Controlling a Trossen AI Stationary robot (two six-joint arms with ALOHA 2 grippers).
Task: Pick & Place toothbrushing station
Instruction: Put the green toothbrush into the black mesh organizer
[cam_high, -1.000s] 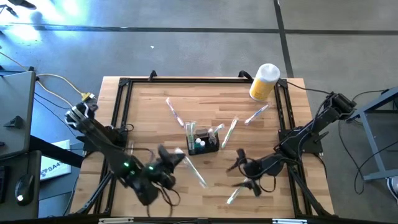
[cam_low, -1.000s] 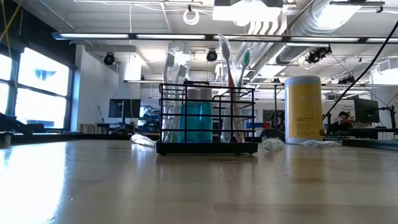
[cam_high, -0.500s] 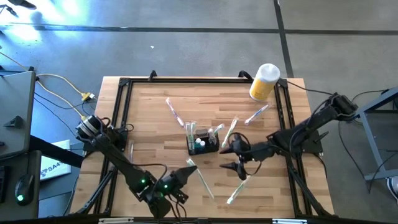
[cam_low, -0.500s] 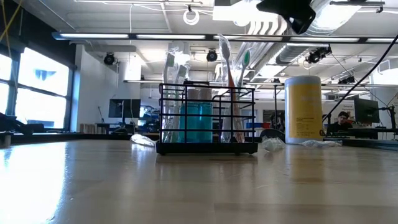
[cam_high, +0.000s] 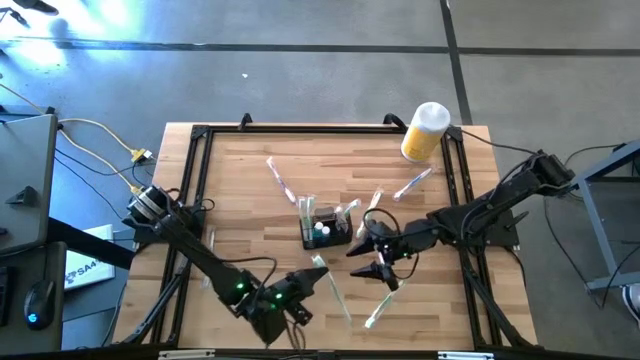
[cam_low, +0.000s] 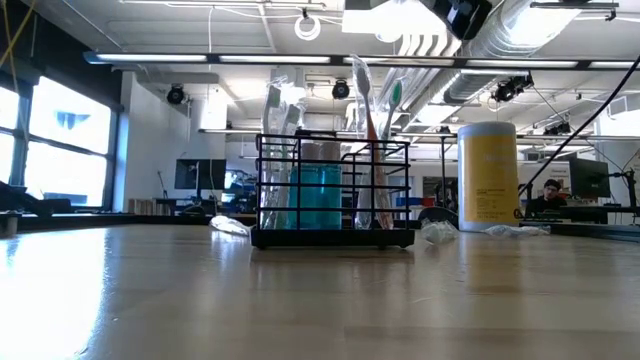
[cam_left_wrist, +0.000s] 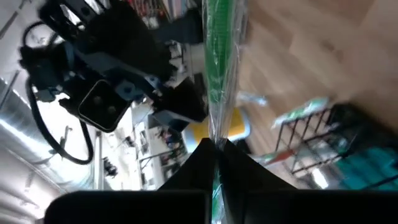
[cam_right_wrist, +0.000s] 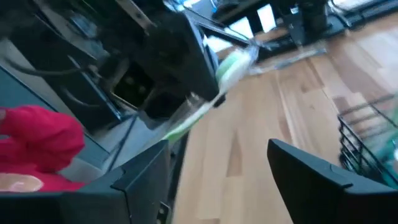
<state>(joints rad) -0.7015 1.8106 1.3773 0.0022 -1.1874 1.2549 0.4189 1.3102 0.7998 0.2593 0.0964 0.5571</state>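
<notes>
Left gripper (cam_high: 312, 279) clamped on a wrapped green toothbrush (cam_left_wrist: 221, 68); right gripper (cam_high: 372, 252) spread wide, empty, just beside the black caddy (cam_high: 327, 229).

Overhead cam looks down; low cam level (both share caddy (cam_high: 327, 229)).

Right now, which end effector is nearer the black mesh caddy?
The right end effector is nearer, open just beside the caddy on its right side. The left end effector, shut on a wrapped green toothbrush, is farther off toward the table's front edge.
</notes>
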